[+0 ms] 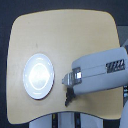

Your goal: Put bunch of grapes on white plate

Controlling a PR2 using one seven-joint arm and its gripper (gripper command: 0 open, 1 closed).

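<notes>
Seemingly bunch of grapes (69,96) under gripper (66,80)

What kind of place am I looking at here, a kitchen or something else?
Probably a lab or test setup, not a kitchen: a bare wooden table holds only a white plate, while a robot arm's end effector sits over a small dark bunch of grapes.
</notes>
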